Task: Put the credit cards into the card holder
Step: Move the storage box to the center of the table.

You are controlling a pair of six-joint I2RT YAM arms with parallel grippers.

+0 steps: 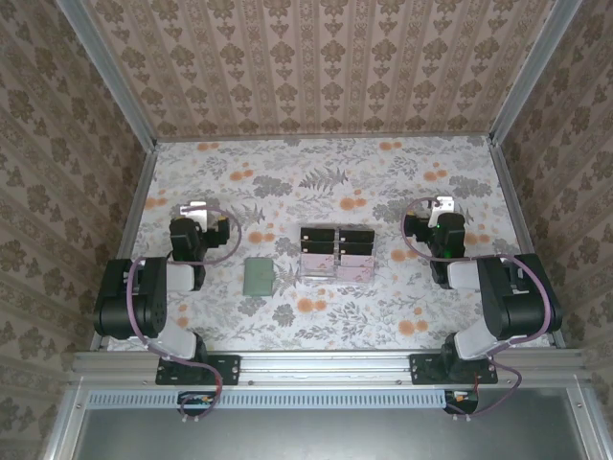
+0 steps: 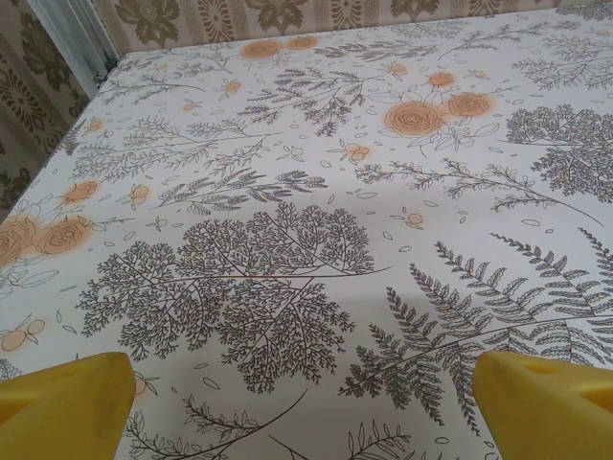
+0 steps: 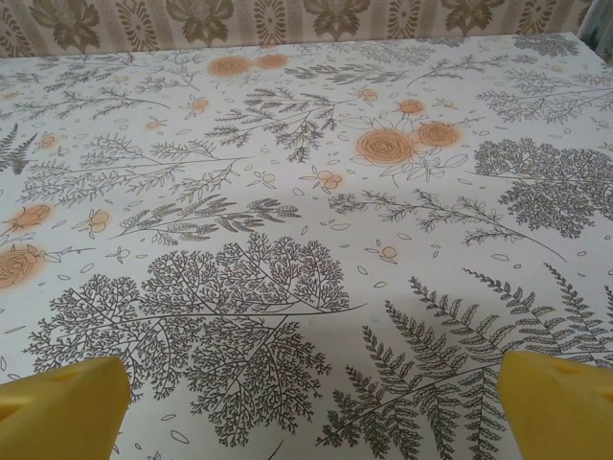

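The flower-printed white table (image 1: 383, 316) carried everything near its middle, with the two black arms folded at its left and right edges. The left gripper (image 2: 305, 407) and the right gripper (image 3: 311, 407) both stood released, their yellow fingertips (image 2: 67, 398) spread wide over bare cloth and holding nothing. The clear plastic stand with black and pink cards sat at the table's centre. Just beside it, toward the left edge and slightly nearer the near edge, the small sage-green folding card holder (image 1: 259, 276) lay flat and closed, apart from the stand. The thin pale pink credit cards (image 1: 320, 267) showed along the stand's near side. They looked light, stiff and slick, so a pinch on an exposed edge rather than a flat face seemed the best hold. The card holder looked light and pliable and would probably slide or fold unless the other gripper pinned it. From above, the number of cards, how they sat in the stand, and the holder's inner slots could not be made out.
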